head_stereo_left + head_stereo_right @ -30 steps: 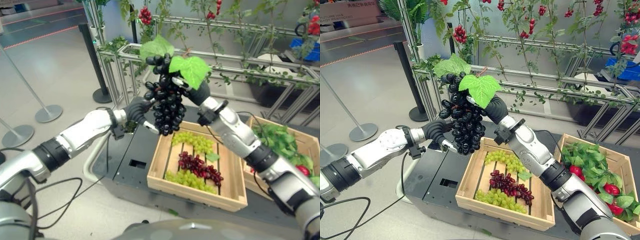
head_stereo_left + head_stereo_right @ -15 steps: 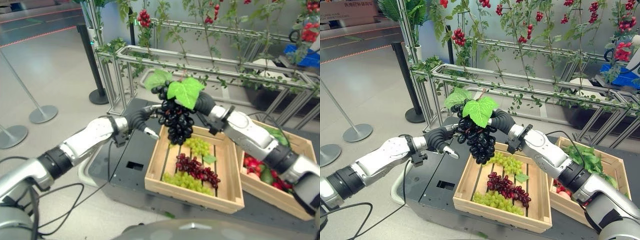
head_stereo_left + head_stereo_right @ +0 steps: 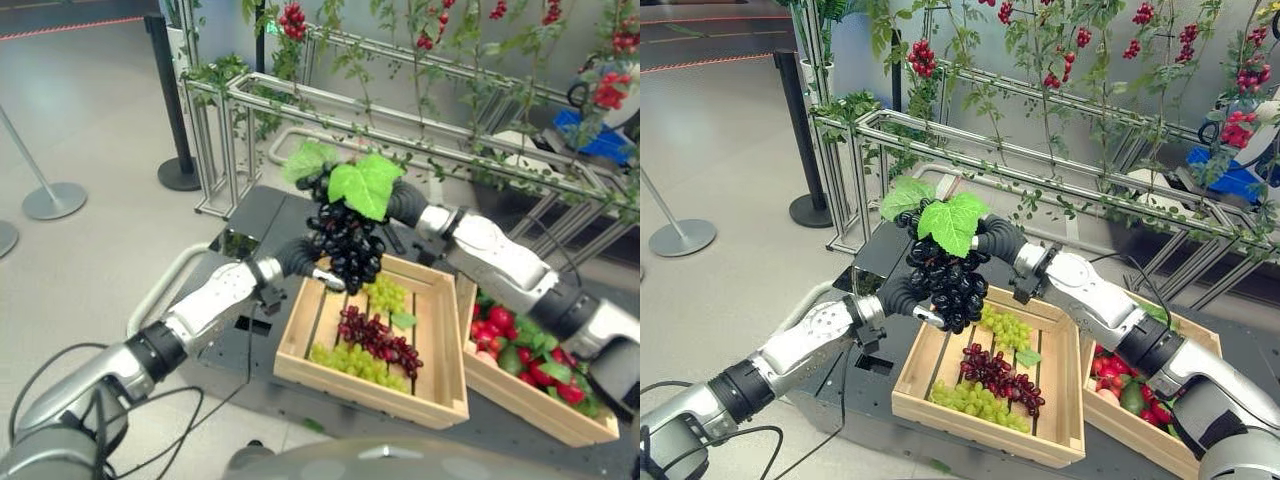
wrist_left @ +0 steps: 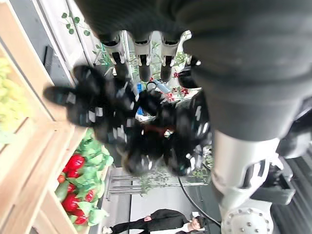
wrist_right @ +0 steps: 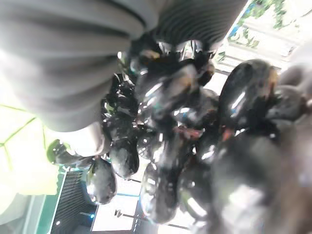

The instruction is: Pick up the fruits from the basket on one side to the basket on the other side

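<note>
Now my right robot hand grips the black grape bunch mid-frame above the wooden crate; my left robot hand cups it loosely. Next, lower it inside.

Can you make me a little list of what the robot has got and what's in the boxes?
held fruit: black grape bunch with green leaves, in the air above the left crate's far left corner
right robot hand: at the top of the bunch, under the leaves
left robot hand: against the bunch's lower side
left crate: green grapes and red grapes
right crate: red fruits and green leaves
</note>
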Tool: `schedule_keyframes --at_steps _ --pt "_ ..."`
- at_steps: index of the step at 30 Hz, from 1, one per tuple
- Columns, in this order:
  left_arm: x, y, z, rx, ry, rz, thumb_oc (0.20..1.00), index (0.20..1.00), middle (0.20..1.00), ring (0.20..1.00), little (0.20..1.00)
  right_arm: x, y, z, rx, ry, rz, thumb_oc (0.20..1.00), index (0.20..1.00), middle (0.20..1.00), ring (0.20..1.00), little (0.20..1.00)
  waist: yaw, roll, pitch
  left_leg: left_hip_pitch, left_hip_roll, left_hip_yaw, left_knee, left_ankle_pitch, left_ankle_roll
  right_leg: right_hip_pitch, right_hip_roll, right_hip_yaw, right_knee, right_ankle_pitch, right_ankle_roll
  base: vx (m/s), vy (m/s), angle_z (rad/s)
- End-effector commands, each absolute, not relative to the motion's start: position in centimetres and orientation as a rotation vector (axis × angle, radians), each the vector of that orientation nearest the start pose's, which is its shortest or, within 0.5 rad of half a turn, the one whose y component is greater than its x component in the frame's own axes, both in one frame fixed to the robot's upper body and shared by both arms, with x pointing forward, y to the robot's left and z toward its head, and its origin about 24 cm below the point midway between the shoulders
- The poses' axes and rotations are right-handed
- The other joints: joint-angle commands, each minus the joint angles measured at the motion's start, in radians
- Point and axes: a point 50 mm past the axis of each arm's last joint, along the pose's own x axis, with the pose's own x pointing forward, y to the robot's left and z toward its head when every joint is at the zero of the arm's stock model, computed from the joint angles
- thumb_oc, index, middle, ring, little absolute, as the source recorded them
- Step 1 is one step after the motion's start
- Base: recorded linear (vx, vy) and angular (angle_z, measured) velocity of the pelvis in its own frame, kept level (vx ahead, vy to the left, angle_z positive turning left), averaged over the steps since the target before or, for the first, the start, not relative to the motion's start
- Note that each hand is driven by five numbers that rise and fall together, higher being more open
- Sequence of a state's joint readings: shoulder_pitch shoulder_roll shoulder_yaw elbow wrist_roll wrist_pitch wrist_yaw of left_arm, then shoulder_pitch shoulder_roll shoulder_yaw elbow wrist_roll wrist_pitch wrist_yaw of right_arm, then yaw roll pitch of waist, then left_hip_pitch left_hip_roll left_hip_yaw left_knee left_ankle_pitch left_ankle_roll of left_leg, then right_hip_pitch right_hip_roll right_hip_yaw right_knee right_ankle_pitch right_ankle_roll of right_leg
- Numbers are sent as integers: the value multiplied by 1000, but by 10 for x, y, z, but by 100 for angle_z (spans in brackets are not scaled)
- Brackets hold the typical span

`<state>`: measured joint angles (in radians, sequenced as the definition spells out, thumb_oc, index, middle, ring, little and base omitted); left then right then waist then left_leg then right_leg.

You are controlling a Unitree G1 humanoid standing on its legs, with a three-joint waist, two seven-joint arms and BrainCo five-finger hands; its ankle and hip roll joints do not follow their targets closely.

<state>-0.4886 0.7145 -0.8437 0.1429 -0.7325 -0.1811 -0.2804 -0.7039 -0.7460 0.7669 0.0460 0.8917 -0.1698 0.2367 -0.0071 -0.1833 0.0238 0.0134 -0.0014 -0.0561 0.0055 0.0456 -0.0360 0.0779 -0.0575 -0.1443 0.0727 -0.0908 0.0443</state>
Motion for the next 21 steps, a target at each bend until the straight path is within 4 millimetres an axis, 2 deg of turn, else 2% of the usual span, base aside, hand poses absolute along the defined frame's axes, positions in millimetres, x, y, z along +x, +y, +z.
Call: schedule_keyframes --at_steps 1,10,20,21 --pt "294 96 84 130 -39 -913 1000 1000 1000 1000 1000 307 -84 211 -57 -441 946 200 200 200 200 200 25 -23 -9 21 -24 -6 53 -83 25 -59 -27 -1 36 105 79 0 0 0" --pt "291 64 69 -4 -10 -902 1000 1000 1000 1000 1000 305 -68 219 8 -478 973 200 200 200 200 200 17 -29 -14 22 -23 -2 49 -81 28 -63 -25 6 34 108 76 0 0 0" --pt "288 59 64 -60 10 -893 1000 1000 1000 1000 1000 305 -63 220 31 -486 977 200 200 200 200 200 13 -25 -11 21 -22 -3 47 -81 29 -65 -24 6 33 108 74 0 0 0" --pt "288 59 64 -63 12 -889 846 846 846 846 846 305 -63 220 32 -485 975 200 200 200 200 200 14 -24 -11 20 -23 -2 47 -81 29 -64 -24 6 33 108 73 0 0 0"
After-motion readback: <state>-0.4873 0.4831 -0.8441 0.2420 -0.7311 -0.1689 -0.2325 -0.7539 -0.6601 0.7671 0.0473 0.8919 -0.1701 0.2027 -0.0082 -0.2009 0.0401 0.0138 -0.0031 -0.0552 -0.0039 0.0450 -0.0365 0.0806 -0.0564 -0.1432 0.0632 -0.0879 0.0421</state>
